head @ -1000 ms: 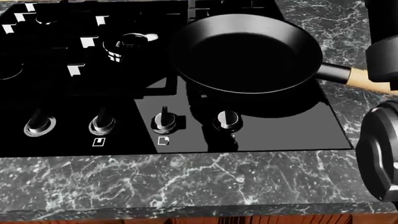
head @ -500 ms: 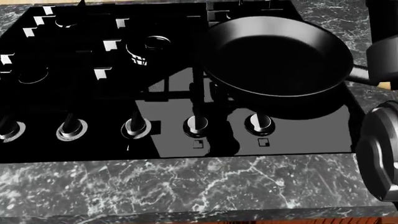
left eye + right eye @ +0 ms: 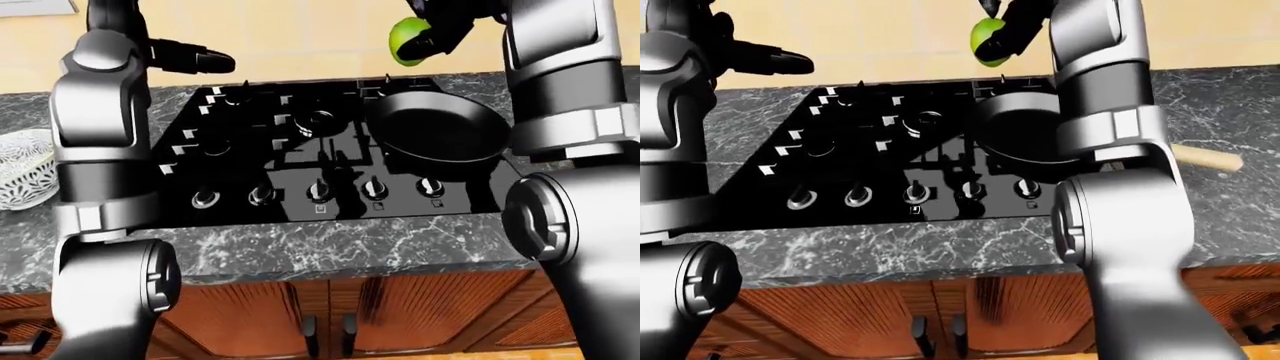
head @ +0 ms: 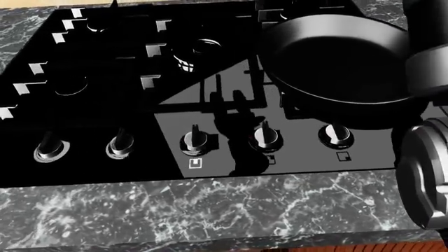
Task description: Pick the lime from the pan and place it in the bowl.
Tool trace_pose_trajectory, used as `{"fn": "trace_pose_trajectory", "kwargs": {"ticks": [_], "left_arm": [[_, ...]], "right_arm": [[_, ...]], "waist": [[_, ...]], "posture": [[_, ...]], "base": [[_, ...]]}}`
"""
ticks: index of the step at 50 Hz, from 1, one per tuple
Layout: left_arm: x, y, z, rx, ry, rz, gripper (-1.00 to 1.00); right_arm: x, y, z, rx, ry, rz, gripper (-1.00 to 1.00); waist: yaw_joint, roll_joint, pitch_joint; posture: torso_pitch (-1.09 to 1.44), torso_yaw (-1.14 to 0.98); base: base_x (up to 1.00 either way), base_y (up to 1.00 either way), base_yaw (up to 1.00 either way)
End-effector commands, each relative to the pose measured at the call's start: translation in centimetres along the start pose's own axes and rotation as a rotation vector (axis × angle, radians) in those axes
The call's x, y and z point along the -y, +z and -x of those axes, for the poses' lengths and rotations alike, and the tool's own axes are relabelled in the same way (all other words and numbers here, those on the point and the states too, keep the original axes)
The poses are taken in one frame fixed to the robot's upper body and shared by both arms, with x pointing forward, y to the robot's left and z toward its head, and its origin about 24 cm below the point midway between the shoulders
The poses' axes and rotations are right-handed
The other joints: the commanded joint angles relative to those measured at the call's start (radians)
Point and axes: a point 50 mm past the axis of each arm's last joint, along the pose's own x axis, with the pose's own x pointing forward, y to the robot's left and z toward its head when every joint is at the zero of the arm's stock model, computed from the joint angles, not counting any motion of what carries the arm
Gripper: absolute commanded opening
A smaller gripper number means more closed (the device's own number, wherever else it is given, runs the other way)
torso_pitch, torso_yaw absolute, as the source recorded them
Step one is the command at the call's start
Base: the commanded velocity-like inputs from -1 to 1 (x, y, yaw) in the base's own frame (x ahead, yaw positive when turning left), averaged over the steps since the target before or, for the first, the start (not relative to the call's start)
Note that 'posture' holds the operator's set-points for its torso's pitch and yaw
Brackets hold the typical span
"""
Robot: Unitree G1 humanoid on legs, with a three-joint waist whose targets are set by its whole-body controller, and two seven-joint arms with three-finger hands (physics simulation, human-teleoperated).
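Note:
The green lime [image 3: 407,37] hangs high above the stove, over the top edge of the black pan [image 3: 441,133], and my right hand [image 3: 432,30] is shut on it at the top of the left-eye view. The pan stands empty on the stove's right burner [image 4: 336,58]; its wooden handle [image 3: 1206,158] points right. At the left edge of the left-eye view a white patterned bowl [image 3: 18,169] sits on the counter. My left hand [image 3: 203,59] is raised above the stove's top left corner, fingers stretched out, holding nothing.
The black glass cooktop [image 3: 290,161] has a row of several knobs [image 4: 194,142] along its lower edge. Dark marble counter [image 4: 210,205] surrounds it, with wooden cabinet doors [image 3: 330,319] below. A yellow wall runs behind.
The head view has shifted: stove, knobs and pan slide to the right in the picture, so the camera has turned left. The pan is partly cut off by my right arm now.

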Motion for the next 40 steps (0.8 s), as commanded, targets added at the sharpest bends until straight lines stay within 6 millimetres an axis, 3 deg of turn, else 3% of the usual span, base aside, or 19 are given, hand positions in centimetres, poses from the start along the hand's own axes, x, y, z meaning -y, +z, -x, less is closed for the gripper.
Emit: {"fn": "trace_pose_trajectory", "kwargs": {"ticks": [1, 7, 9, 11, 12, 13, 14, 16, 20, 23, 24, 25, 26, 27, 31, 38, 40], "left_arm": [[-0.39, 2.98, 0.56, 0.124, 0.011, 0.008, 1.00], [-0.29, 2.99, 0.52, 0.125, 0.009, 0.008, 1.00], [-0.37, 3.02, 0.50, 0.125, 0.011, 0.008, 1.00], [-0.43, 3.04, 0.47, 0.125, 0.012, 0.008, 1.00], [-0.43, 3.04, 0.45, 0.125, 0.012, 0.009, 1.00], [-0.43, 3.05, 0.42, 0.125, 0.012, 0.009, 1.00], [-0.44, 3.07, 0.40, 0.125, 0.012, 0.009, 1.00], [-0.46, 3.12, 0.42, 0.126, 0.013, 0.009, 1.00], [-0.39, 3.05, 0.49, 0.125, 0.012, 0.009, 1.00], [-0.43, 3.13, 0.56, 0.127, 0.013, 0.009, 1.00], [-0.46, 3.19, 0.58, 0.127, 0.013, 0.009, 1.00], [-0.48, 3.24, 0.61, 0.128, 0.013, 0.010, 1.00], [-0.46, 3.25, 0.62, 0.128, 0.013, 0.010, 1.00], [-0.44, 3.24, 0.61, 0.128, 0.013, 0.010, 1.00], [-0.39, 3.10, 0.59, 0.126, 0.010, 0.010, 1.00], [-0.45, 3.04, 0.54, 0.125, 0.011, 0.009, 1.00], [-0.44, 3.17, 0.49, 0.126, 0.011, 0.010, 1.00]], "right_arm": [[1.98, 2.04, 1.34, 0.076, -0.089, 0.024, -1.00], [2.01, 2.03, 1.33, 0.075, -0.089, 0.023, -1.00], [2.03, 2.07, 1.34, 0.076, -0.089, 0.023, -1.00], [2.01, 2.12, 1.32, 0.077, -0.088, 0.024, -1.00], [2.02, 2.13, 1.30, 0.077, -0.089, 0.026, -1.00], [2.00, 2.16, 1.27, 0.077, -0.088, 0.026, -1.00], [2.01, 2.22, 1.26, 0.077, -0.088, 0.026, -1.00], [2.02, 2.32, 1.26, 0.078, -0.087, 0.029, -1.00], [2.09, 2.31, 1.36, 0.079, -0.087, 0.028, -1.00], [2.11, 2.35, 1.41, 0.080, -0.087, 0.027, -1.00], [2.11, 2.37, 1.41, 0.081, -0.087, 0.027, -1.00], [2.10, 2.40, 1.41, 0.082, -0.086, 0.026, -1.00], [2.06, 2.46, 1.41, 0.083, -0.085, 0.025, -1.00], [2.05, 2.55, 1.42, 0.084, -0.084, 0.024, -1.00], [1.86, 2.64, 1.28, 0.087, -0.081, 0.027, -1.00], [1.95, 2.76, 1.39, 0.087, -0.081, 0.027, -1.00], [1.96, 2.76, 1.38, 0.087, -0.080, 0.027, -1.00]], "waist": [[-0.007, 0.002, -0.033], [-0.008, -0.042, -0.030], [-0.004, -0.070, -0.029], [0.002, -0.113, -0.032], [-0.002, -0.080, -0.032], [0.006, -0.096, -0.040], [0.005, -0.095, -0.047], [0.011, -0.086, -0.052], [0.015, -0.047, -0.030], [0.007, 0.010, -0.028], [0.002, 0.045, -0.036], [-0.006, 0.081, -0.065], [0.003, 0.043, -0.037], [-0.001, 0.053, -0.029], [-0.004, 0.007, -0.032], [-0.009, -0.050, -0.026], [-0.005, -0.087, -0.030]], "posture": [[0.00, 0.00], [0.00, 0.00], [0.00, 0.00], [0.00, 0.00], [0.00, 0.00], [0.00, 0.00], [0.00, 0.00], [0.00, 0.00], [0.00, 0.00], [0.00, 0.00], [0.00, 0.00], [0.00, 0.00], [0.00, 0.00], [0.00, 0.00], [0.00, 0.00], [0.00, 0.00], [0.00, 0.00]], "base": [[-0.01, 0.26, 0.00], [-0.02, 0.26, 0.00], [-0.02, 0.26, 0.00], [-0.01, 0.26, 0.00], [-0.02, 0.27, 0.00], [-0.02, 0.27, 0.00], [-0.02, 0.27, 0.00], [-0.02, 0.27, 0.00], [-0.02, 0.26, 0.00], [-0.02, 0.26, 0.00], [-0.02, 0.27, 0.00], [-0.02, 0.26, 0.00], [-0.02, 0.27, 0.00], [-0.02, 0.27, 0.00], [-0.02, 0.27, 0.00], [-0.02, 0.26, 0.00], [-0.02, 0.26, 0.00]]}}
